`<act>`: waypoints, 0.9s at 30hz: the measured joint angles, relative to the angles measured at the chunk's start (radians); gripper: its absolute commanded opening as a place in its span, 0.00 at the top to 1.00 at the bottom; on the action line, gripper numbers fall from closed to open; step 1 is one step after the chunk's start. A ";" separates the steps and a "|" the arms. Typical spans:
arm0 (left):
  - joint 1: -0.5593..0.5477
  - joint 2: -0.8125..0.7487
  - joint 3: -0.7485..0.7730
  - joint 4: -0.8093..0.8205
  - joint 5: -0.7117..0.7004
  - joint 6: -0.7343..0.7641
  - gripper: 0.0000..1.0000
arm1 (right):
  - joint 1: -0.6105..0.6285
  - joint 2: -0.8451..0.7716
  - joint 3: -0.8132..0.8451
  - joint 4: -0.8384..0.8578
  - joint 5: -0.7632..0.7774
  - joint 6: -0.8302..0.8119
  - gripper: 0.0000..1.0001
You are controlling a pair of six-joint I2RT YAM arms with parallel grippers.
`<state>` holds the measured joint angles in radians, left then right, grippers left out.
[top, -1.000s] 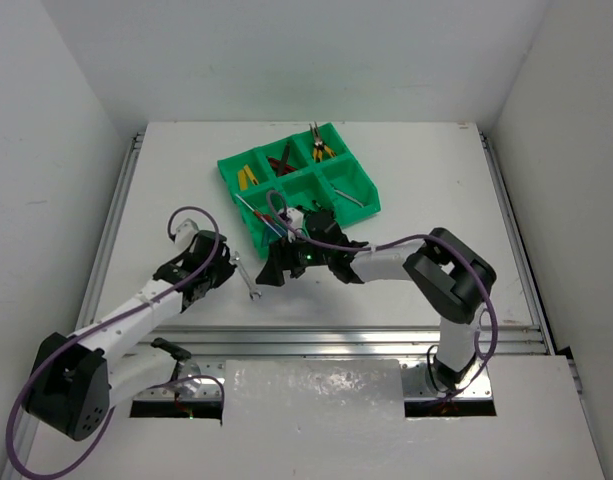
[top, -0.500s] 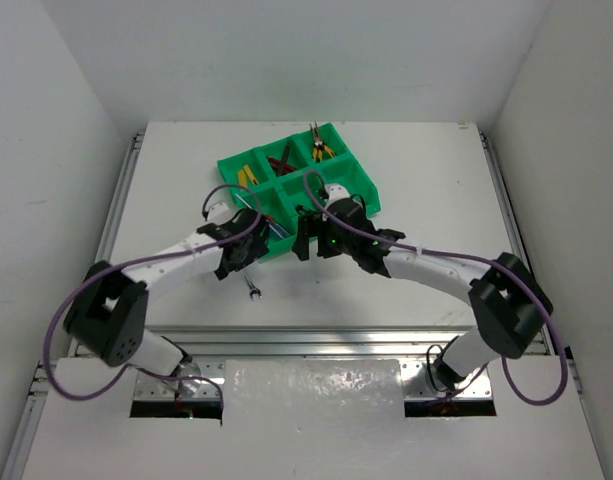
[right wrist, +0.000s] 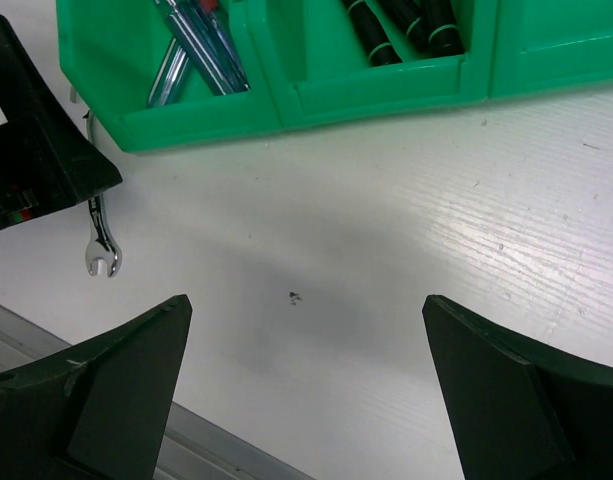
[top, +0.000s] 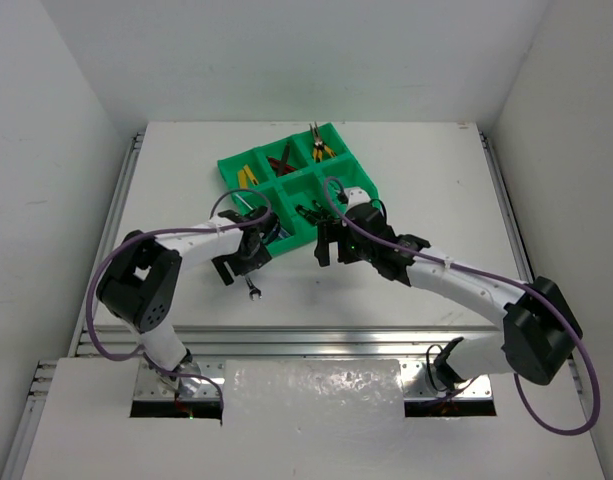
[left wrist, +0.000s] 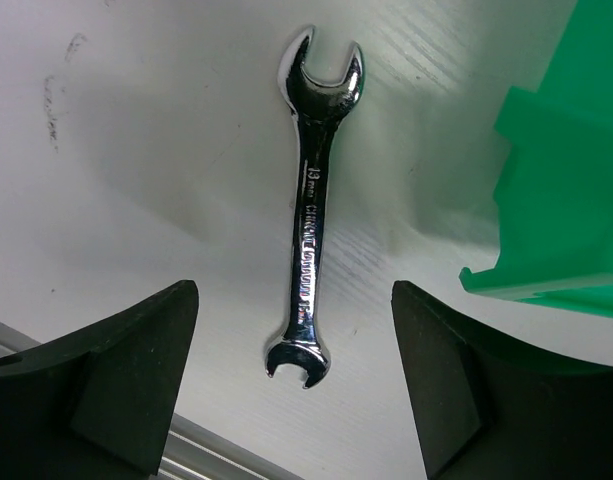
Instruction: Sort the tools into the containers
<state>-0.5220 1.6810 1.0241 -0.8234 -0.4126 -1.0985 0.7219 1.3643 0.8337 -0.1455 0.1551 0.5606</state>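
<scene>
My left end effector (left wrist: 294,340) hangs wide open over the wrench (left wrist: 311,215), one finger on either side of its shank — nothing gripped. The wrench lies flat on the bench (left wrist: 136,150), just beside the green tray (left wrist: 546,180), not touching its near corner. It's polished steel, mirror-bright: stiff, dense for its size, likely slick. It sits low, so I'd pinch the flat shank mid-length, across its narrow edges, not the flared open ends. Stamped lettering — 13 mm, I think. My right end effector (right wrist: 306,340) is open too, and empty.
</scene>
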 measured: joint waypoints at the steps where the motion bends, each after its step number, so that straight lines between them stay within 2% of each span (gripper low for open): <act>1: 0.002 0.001 -0.002 0.004 0.006 0.002 0.26 | 0.000 -0.001 -0.001 0.001 -0.005 -0.001 0.01; 7: 0.045 0.011 -0.056 0.066 0.050 0.027 0.34 | 0.000 -0.004 -0.014 0.002 -0.035 -0.005 0.01; 9: 0.075 0.001 -0.078 0.098 0.069 0.031 0.46 | 0.000 -0.004 -0.016 0.003 -0.045 -0.007 0.01; 13: 0.112 -0.011 -0.101 0.150 0.093 0.044 0.58 | 0.000 -0.004 -0.016 0.010 -0.064 -0.009 0.01; 15: 0.117 -0.009 -0.101 0.164 0.098 0.049 0.73 | 0.000 -0.004 -0.016 0.010 -0.073 -0.010 0.01; 16: 0.117 -0.006 -0.100 0.169 0.098 0.053 0.86 | 0.000 -0.004 -0.016 0.010 -0.077 -0.010 0.01; 18: 0.117 0.004 -0.092 0.178 0.100 0.061 1.00 | 0.000 -0.004 -0.019 0.017 -0.082 -0.011 0.01; 22: 0.117 0.006 -0.095 0.190 0.103 0.080 1.00 | 0.000 -0.004 -0.034 0.044 -0.132 -0.013 0.01; 27: 0.116 -0.017 -0.119 0.218 0.100 0.102 1.00 | 0.000 0.006 -0.038 0.104 -0.301 -0.038 0.01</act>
<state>-0.4065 1.6642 0.9054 -0.6052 -0.3126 -0.9962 0.7216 1.3705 0.7956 -0.0414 -0.1455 0.5224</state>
